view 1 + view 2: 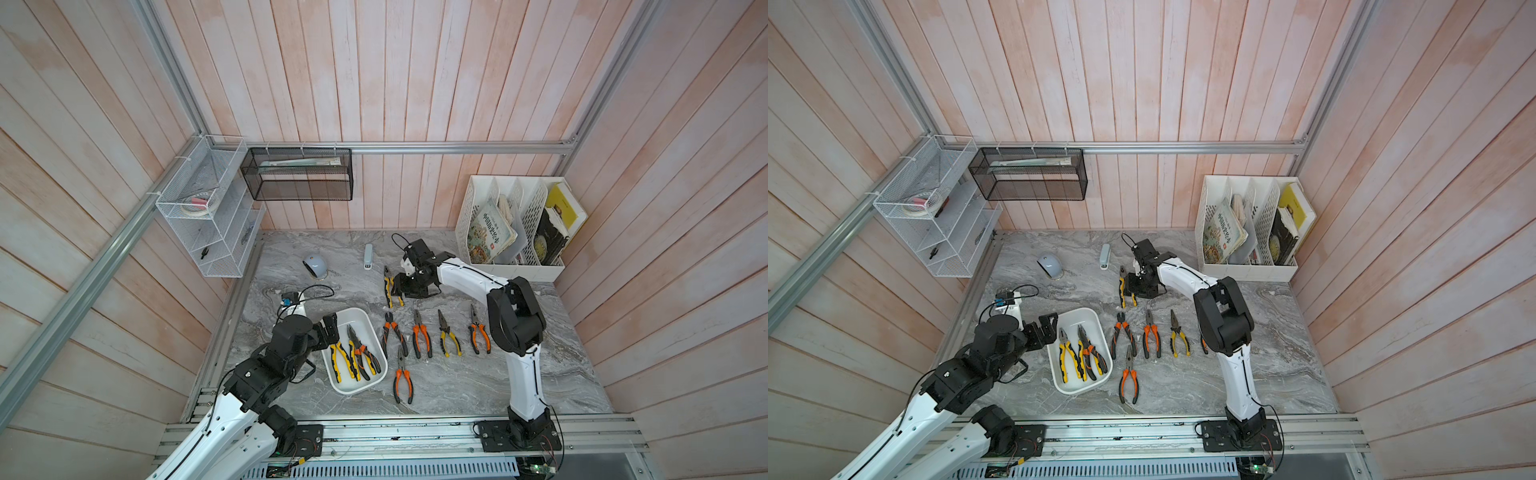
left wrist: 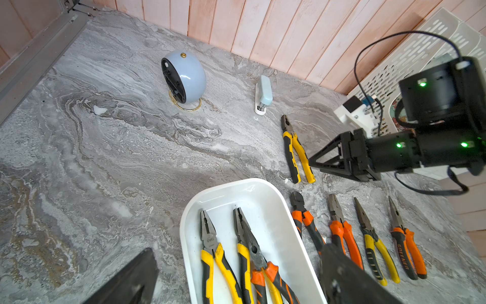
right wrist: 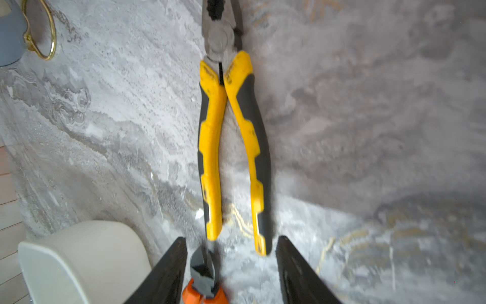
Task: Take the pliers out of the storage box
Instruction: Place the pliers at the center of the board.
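A: What kind of surface [image 1: 457, 386]?
B: Grey, veined like marble. Boxed in on three sides by pale pink plank walls [image 1: 415, 83], with an aluminium rail [image 1: 415, 148] across the back one.

A: Anything on the walls?
B: White wire-mesh shelf [image 1: 199, 220] over the far left corner, black mesh basket [image 1: 299, 176] next to it. White file rack [image 1: 473, 216] with books, standing in the far right corner.

A: And the storage box [image 1: 353, 318]?
B: Toward the near left corner, three pliers [image 1: 357, 357] inside. Six more out on the surface: a row of four [image 1: 422, 338] just right of the box, a lone pair [image 1: 403, 376] closer to the near edge, a yellow-handled pair [image 1: 390, 286] toward the far edge.

A: Arms?
B: Spread wide, the left pincer [image 1: 331, 328], by the box's left rim, gripping nothing. Apart too, the right pincer [image 1: 398, 287], just beside the yellow handles, clamped on nothing.

A: Anything else?
B: Small stapler [image 1: 368, 257] and round blue-grey gadget [image 1: 314, 267] near the far edge.
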